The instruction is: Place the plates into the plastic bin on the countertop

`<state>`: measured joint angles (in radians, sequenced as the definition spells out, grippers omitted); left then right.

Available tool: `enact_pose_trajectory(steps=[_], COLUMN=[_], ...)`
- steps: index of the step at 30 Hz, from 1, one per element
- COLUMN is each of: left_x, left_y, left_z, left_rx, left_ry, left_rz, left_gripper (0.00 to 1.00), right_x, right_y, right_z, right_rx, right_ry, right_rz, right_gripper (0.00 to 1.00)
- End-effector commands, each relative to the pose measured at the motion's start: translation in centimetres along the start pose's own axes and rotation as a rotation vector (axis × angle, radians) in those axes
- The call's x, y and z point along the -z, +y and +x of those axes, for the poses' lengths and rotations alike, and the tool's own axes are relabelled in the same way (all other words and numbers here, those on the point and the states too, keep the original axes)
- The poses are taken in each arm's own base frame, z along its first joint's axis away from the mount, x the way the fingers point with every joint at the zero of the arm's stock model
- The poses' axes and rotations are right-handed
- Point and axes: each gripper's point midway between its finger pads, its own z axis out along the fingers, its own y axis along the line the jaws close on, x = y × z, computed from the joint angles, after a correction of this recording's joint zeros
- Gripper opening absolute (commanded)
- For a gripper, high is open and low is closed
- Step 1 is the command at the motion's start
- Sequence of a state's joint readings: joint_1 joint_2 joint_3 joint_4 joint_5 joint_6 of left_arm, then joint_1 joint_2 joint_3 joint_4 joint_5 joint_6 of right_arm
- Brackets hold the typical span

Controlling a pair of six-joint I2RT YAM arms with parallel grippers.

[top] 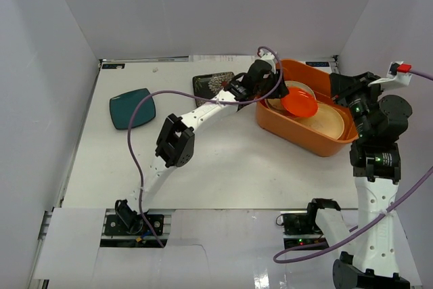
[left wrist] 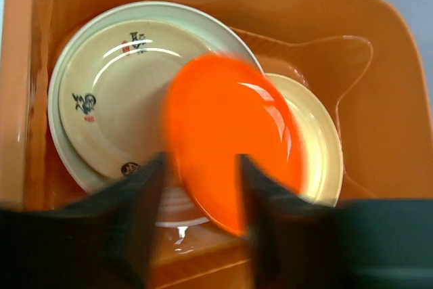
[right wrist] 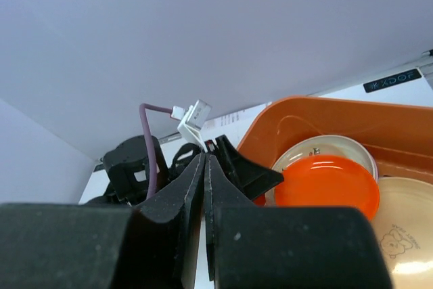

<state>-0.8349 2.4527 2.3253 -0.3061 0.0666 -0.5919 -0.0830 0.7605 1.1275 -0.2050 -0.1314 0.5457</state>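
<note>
The orange plastic bin (top: 304,141) stands at the back right of the white countertop (top: 230,167). In it lie a beige plate with dark marks (left wrist: 115,93) and a cream plate (left wrist: 318,140). A red-orange plate (left wrist: 230,133), blurred and tilted, is over them, its lower edge loose between my left gripper's (left wrist: 201,187) spread fingers. My left gripper (top: 274,88) reaches over the bin's left rim. My right gripper (right wrist: 205,167) is shut and empty, raised beside the bin's right end (top: 342,84). A teal square plate (top: 132,108) and a black flowered plate (top: 211,84) lie on the countertop.
White panels wall the countertop on the left, back and right. A purple cable (top: 135,140) loops over the left arm above the middle of the surface. The black plate is partly hidden by the left arm.
</note>
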Motion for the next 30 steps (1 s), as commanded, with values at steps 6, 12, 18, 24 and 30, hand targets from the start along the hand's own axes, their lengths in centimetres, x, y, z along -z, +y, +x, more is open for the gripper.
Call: enact_pose_trajectory(steps=[6, 12, 18, 24, 30], left_x=[10.4, 16.5, 21.5, 21.8, 18.0], left_y=[-5.2, 4.7, 15.5, 24.8, 28.3], left_z=[-13.0, -12.3, -8.0, -3.0, -0.7], left_rx=[-0.059, 0.003, 0.177, 0.350, 0.457], left_ry=[-0.250, -0.242, -0.153, -0.045, 0.044], left_rz=[0.171, 0.016, -0.116, -0.235, -0.178], left_gripper=[0.91, 0.89, 0.84, 0.88, 0.84], right_x=[-0.4, -0.3, 0.0, 0.4, 0.8], right_y=[0.7, 2.4, 3.6, 4.5, 4.6], right_z=[2.4, 5.0, 8.2, 11.4, 13.7], right_rx=[-0.001, 0.019, 0.038, -0.008, -0.028], right_ry=[0.054, 0.140, 0.248, 0.343, 0.389], right_rz=[-0.091, -0.244, -0.360, -0.471, -0.502], right_gripper=[0.08, 0.08, 0.08, 0.12, 0.12])
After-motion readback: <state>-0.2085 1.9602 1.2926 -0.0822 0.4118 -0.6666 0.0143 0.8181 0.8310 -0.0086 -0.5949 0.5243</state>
